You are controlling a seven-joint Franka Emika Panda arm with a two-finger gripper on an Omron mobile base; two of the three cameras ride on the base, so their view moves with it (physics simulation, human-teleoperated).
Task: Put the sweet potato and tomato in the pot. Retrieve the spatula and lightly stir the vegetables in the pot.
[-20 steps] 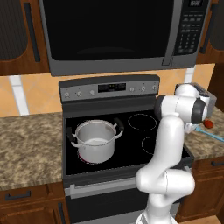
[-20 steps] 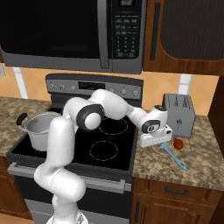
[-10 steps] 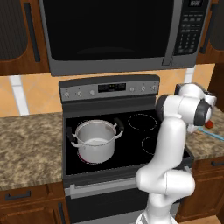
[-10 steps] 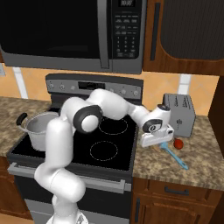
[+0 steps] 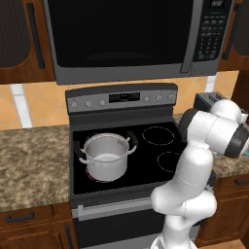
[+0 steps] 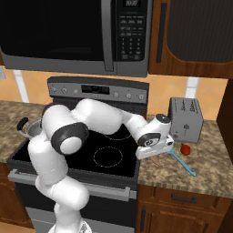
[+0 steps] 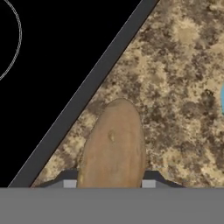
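Sweet potato [image 7: 113, 146] between hand's [image 7: 109, 183] fingers

Fingers [image 7: 70, 183] closed onto sweet potato [image 7: 113, 146]

Tan-brown sweet potato [image 7: 113, 146] is showing against the speckled brown granite counter [image 7: 183, 87]. The tomato [image 6: 185, 149] is glowing bright red, the spatula [image 6: 182, 162] pale blue, the pot [image 5: 104, 156] shining steel with 2 black handles, the stovetop [image 5: 146, 146] gleaming black.
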